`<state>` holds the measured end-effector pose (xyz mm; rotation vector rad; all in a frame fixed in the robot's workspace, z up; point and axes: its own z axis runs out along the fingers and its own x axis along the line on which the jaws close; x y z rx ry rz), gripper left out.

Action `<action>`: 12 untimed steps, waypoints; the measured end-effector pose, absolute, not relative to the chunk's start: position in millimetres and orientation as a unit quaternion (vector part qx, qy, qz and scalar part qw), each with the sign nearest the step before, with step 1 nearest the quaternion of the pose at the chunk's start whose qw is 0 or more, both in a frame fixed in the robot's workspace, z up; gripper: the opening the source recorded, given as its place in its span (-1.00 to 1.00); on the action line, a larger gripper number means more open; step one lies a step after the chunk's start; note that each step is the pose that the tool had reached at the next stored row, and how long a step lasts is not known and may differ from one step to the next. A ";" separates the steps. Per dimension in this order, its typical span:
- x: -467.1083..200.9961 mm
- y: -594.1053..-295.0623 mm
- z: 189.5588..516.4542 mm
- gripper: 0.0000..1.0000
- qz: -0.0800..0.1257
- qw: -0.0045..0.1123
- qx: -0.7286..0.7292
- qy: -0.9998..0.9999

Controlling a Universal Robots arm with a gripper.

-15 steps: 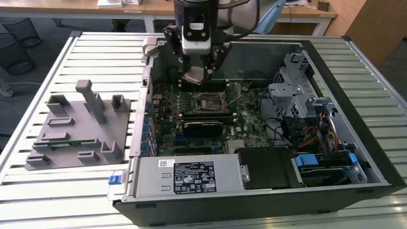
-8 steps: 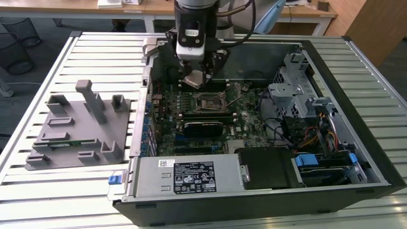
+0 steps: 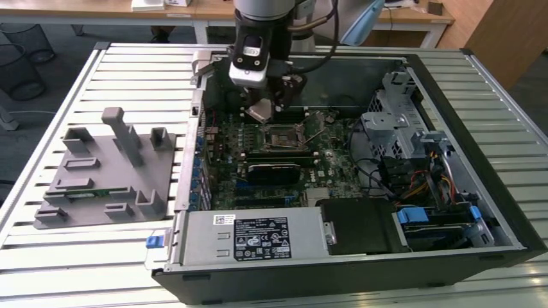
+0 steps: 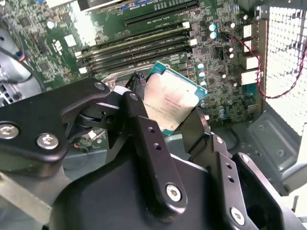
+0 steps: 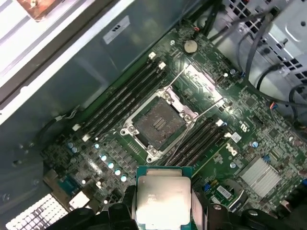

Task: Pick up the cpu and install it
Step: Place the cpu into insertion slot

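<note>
Cpu [image 5: 163, 199] clamped in claw [image 4: 168, 109], near open socket [image 5: 158, 123]

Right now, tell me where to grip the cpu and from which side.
By two opposite thin edges, pinching in from the sides: the cpu is a flat square, so its broad metal top and underside stay free. The gripper holds it that way.

Silver-grey cpu [image 5: 162, 200], green motherboard [image 5: 240, 108]

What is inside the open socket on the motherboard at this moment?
The socket holds no chip; its bare contact bed shows. The cpu is clamped in the gripper, apart from the socket. The cpu's underside is hidden.
</note>
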<state>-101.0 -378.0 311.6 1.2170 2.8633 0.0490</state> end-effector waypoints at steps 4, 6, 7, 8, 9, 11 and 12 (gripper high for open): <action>-100.8 -377.9 310.6 0.08 0.015 0.015 0.401 0.916; -100.7 -377.8 310.5 0.08 0.015 0.015 0.401 0.916; -100.7 -377.8 310.5 0.08 0.015 0.015 0.401 0.916; -100.7 -377.9 310.5 0.08 0.015 0.015 0.401 0.916; -100.7 -377.8 310.4 0.08 0.015 0.015 0.401 0.916; -100.6 -377.8 309.5 0.08 0.015 0.016 0.410 0.912; -100.7 -377.8 308.9 0.08 0.015 0.016 0.419 0.908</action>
